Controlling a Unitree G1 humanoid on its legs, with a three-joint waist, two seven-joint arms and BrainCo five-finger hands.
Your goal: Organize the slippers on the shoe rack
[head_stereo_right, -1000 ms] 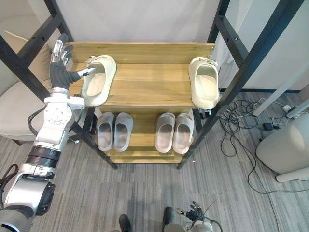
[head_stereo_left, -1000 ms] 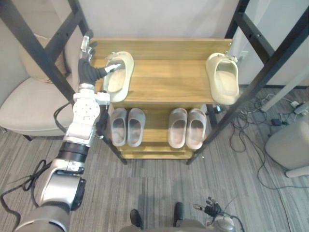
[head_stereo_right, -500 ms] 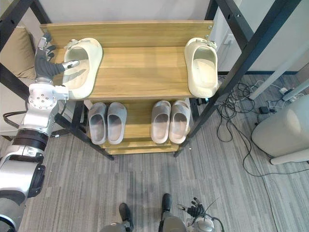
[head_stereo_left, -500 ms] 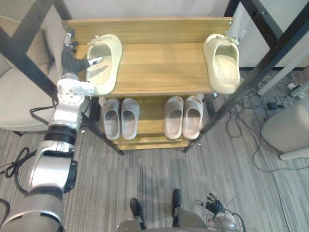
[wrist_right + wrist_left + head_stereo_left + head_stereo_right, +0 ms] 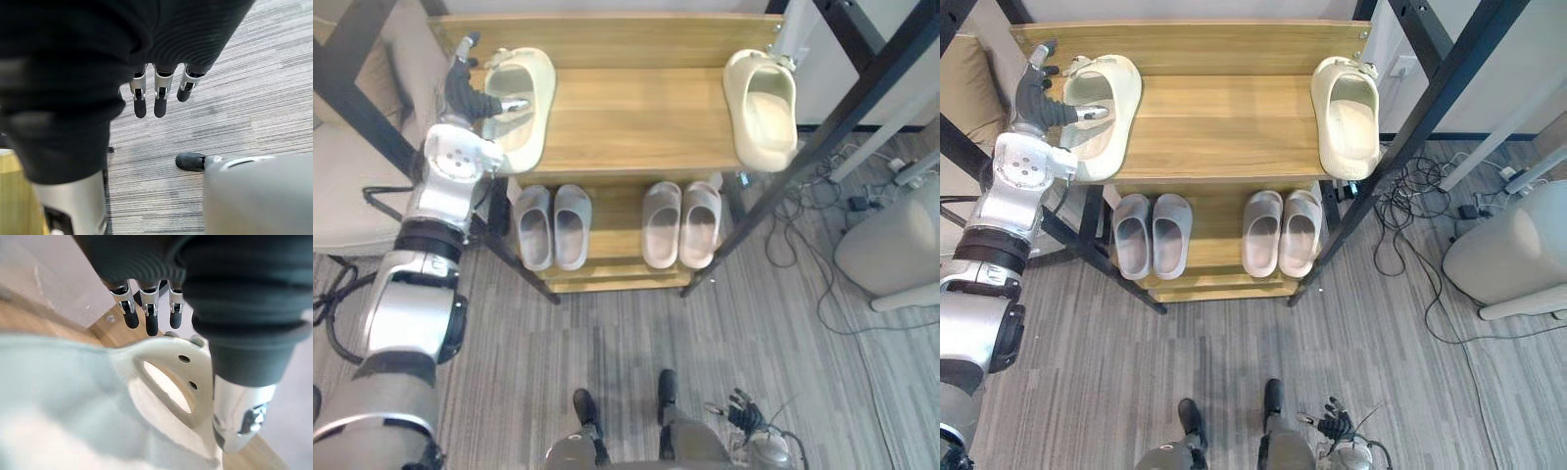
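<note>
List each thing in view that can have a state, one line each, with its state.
left cream slipper: sole down, left end of top shelf
right cream slipper: sole down, right end, untouched
left grey pair: side by side, lower shelf
right grey pair: side by side, lower shelf
left hand: open, thumb inside left cream slipper
right hand: open, low, empty

The head camera tips down, so the wooden shoe rack with black metal posts (image 5: 636,117) now sits nearer the top of both eye views; that is a shift of the whole picture, not of the rack. At the left edge of the top shelf, the left hand (image 5: 462,95) is a little nearer the front edge beside the cream foam slipper (image 5: 533,137): its fingertips (image 5: 467,44), earlier past the slipper's far end, now stand about level with it
</note>
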